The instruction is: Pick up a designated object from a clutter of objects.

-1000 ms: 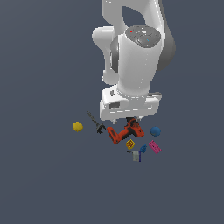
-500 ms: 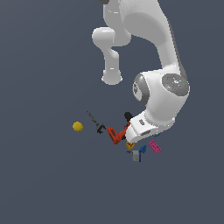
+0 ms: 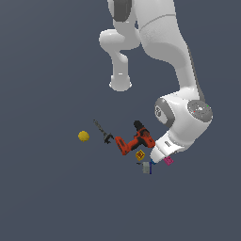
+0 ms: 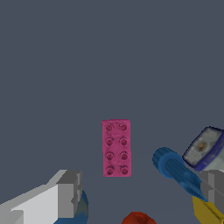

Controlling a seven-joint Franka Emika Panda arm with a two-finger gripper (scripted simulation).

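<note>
The designated object, a small flat magenta-pink studded brick (image 4: 116, 148), lies on the dark floor; in the exterior view the brick (image 3: 168, 161) shows just beside the lowered white hand (image 3: 162, 148). In the wrist view my gripper (image 4: 142, 179) is open, one grey finger (image 4: 66, 194) on each side of the picture, and nothing is held. The brick lies in line with the gap, a little beyond the fingertips. The clutter of objects spreads toward the exterior view's left: an orange-red and black drill (image 3: 134, 140), a yellow cube (image 3: 140, 155) and a grey-white bit (image 3: 146, 167).
A yellow ball (image 3: 84, 136) and a dark thin tool (image 3: 102, 131) lie further to the exterior view's left. Close to the fingers in the wrist view are a blue cylinder (image 4: 175, 168), a grey and blue bit (image 4: 203, 148), the yellow cube (image 4: 205, 212) and a blue ball (image 4: 82, 205).
The arm has swung from above the clutter toward the exterior view's right and dropped, bringing the hand low beside the pink brick. The blue ball is now covered by the hand in the exterior view.
</note>
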